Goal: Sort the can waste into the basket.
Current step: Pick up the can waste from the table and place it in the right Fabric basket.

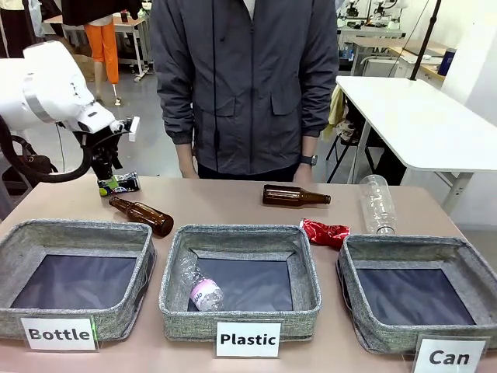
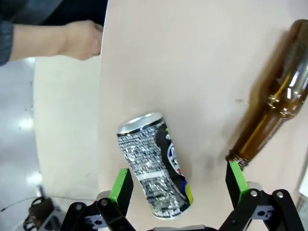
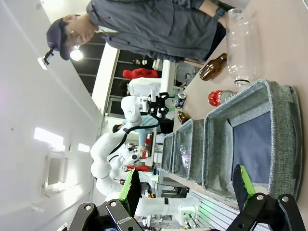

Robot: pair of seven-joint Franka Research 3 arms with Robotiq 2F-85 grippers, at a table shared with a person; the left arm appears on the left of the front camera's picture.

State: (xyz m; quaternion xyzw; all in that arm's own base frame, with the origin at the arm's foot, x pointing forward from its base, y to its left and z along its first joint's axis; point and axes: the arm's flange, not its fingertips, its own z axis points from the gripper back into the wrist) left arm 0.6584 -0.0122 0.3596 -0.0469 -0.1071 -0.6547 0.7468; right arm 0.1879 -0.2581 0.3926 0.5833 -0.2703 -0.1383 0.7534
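A: Which way does our dark can (image 2: pixel 153 166) point?

B: We see it on its side on the table (image 2: pixel 192 57). Its silver top end is turned away from the left gripper (image 2: pixel 179 174), and its long axis runs nearly along the fingers, a little tilted.

A: And that pincer?

B: Its green pads stand apart, one on each side of the can's lower half. The can is close to one pad and clearly apart from the other. A brown bottle (image 2: pixel 274 110) lies with its mouth just beside that farther pad.

A: Our other can?

B: The crushed red can (image 1: pixel 324 232) lies with its long axis across the table, just beside the far left corner of the Can basket (image 1: pixel 466 260), whose dark lining shows.

A: The other bins?

B: The Plastic basket (image 1: pixel 178 272) holds one clear bottle (image 1: pixel 200 289) with a pink label. The Bottle basket (image 1: pixel 15 249) stands at the left.

A: The right gripper (image 3: pixel 186 173)?

B: We find its fingers wide apart, with the Can basket beyond them.
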